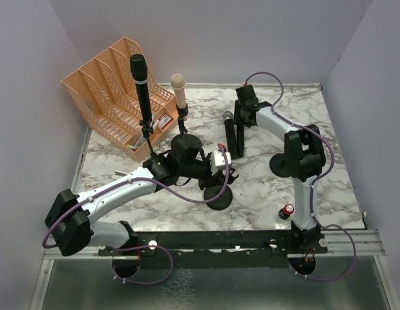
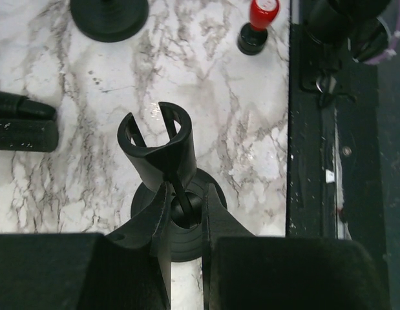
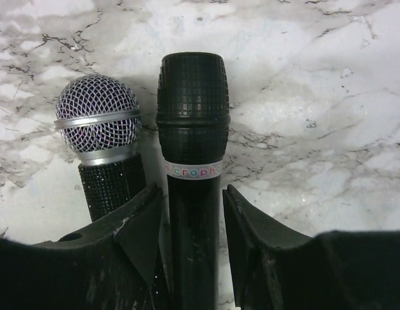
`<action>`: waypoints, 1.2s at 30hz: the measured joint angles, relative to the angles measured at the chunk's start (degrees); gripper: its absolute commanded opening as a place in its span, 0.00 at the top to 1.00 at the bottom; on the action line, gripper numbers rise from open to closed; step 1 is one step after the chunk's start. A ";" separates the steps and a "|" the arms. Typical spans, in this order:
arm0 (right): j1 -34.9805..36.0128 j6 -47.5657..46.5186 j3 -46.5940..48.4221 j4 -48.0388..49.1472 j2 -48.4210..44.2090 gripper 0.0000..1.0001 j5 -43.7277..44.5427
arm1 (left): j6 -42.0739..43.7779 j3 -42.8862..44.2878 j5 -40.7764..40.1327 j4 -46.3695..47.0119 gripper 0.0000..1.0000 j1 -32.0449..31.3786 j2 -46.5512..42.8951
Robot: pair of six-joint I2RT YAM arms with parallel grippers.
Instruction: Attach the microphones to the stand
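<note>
A: Your surface, your room?
B: Marble table [image 1: 264, 187], pale grey walls [image 1: 206, 39]. At top-view centre your right gripper [image 3: 192, 194] straddles the lying black microphone [image 3: 190, 129], beside the silver-mesh microphone [image 3: 99, 123]; whether it squeezes, I cannot tell. Your left gripper [image 2: 187, 197] clamps the empty stand [image 2: 151, 145].

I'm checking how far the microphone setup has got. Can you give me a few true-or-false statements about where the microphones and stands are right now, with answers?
1. The peach-pink microphone lies flat on its side. False: it stands upright in a stand.
2. The right gripper straddles the all-black microphone, which lies beside the silver-mesh microphone. True.
3. The left gripper is shut on a second stand that already carries a microphone. False: it is shut on that stand, but the clip is empty.
4. The red-topped stamp stands on the marble table. True.
</note>
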 measured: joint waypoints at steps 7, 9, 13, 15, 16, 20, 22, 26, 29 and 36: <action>-0.63 -0.85 3.30 -0.83 4.42 0.54 -1.40 | 6.05 0.74 7.06 -3.89 0.92 0.00 0.17; -0.98 -1.07 3.78 -1.11 5.55 0.54 -1.92 | 7.28 0.98 8.28 -4.26 0.87 0.00 0.44; -1.36 -1.64 3.85 -1.81 6.51 0.55 -2.34 | 8.39 2.36 9.42 -5.35 0.76 0.02 1.68; -1.38 -1.97 3.85 -1.86 6.56 0.60 -2.34 | 8.55 2.75 9.62 -5.60 0.68 0.02 2.19; -1.40 -2.12 3.91 -1.92 6.58 0.64 -2.34 | 8.61 2.78 9.66 -5.68 0.62 0.02 2.32; -1.46 -2.60 4.00 -2.05 6.64 0.83 -2.36 | 8.55 2.78 9.73 -6.21 0.41 0.17 2.60; -1.49 -2.71 3.96 -1.99 6.60 0.85 -2.32 | 8.13 2.78 9.75 -6.43 0.36 0.17 2.80; -1.49 -2.75 -0.90 0.57 3.58 0.87 -1.86 | 7.80 2.78 9.62 -6.45 0.32 0.15 2.86; -1.49 -2.82 -6.93 2.58 -1.95 0.89 -1.38 | 7.10 2.75 9.29 -5.99 0.33 0.15 2.86; -1.49 -2.93 -20.92 13.05 -23.19 0.91 -1.05 | 4.66 1.36 4.26 -1.07 0.50 -0.13 2.89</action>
